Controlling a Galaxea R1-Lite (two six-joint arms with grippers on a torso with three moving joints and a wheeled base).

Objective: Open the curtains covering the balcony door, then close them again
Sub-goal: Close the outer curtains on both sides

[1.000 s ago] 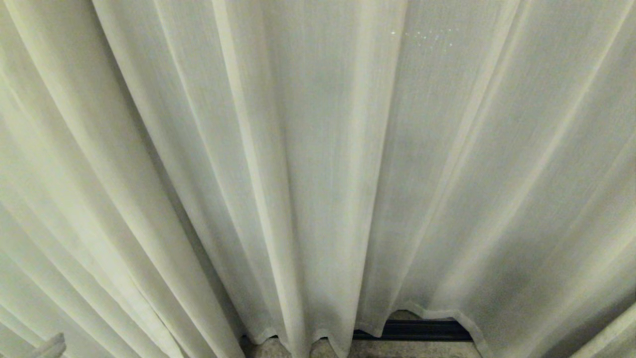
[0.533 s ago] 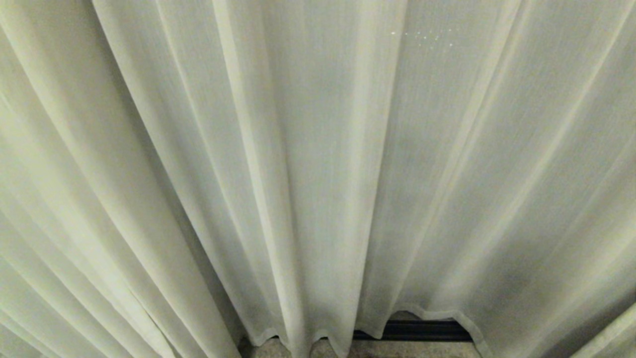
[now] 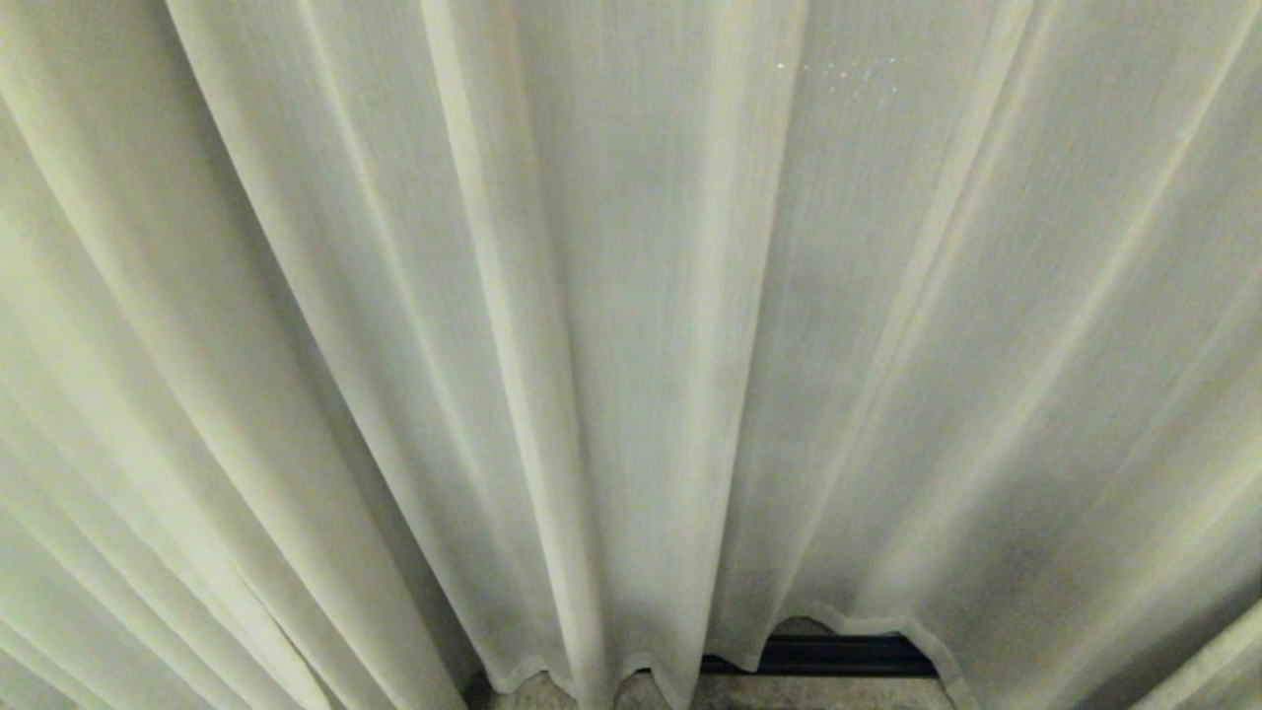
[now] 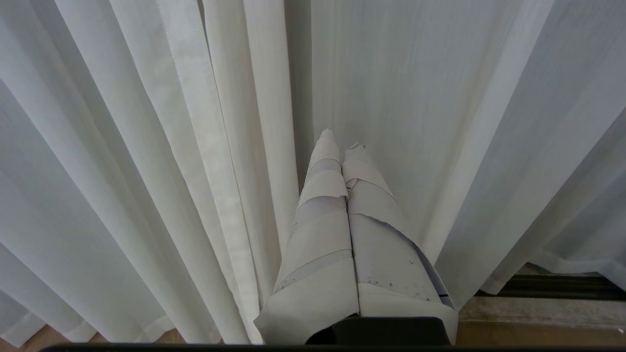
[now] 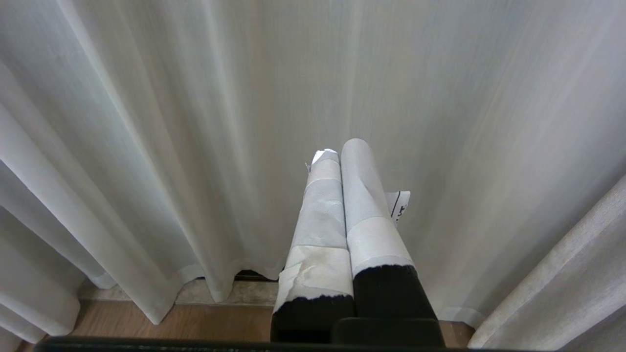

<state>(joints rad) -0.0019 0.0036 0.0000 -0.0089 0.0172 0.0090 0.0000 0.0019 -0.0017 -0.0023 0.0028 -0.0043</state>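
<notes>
Head view is filled by the curtains (image 3: 631,325), cream drapes hanging in vertical folds right in front of me, drawn across the whole frame; their hems end just above a dark track (image 3: 828,654) on the floor. I see neither arm from up here. My left pincer (image 4: 340,139), its tape-wrapped fingers pressed together and holding nothing, points at a fold close ahead. My right pincer (image 5: 340,149) is likewise pressed together and empty, near the fabric, above the wooden floor (image 5: 195,322).
</notes>
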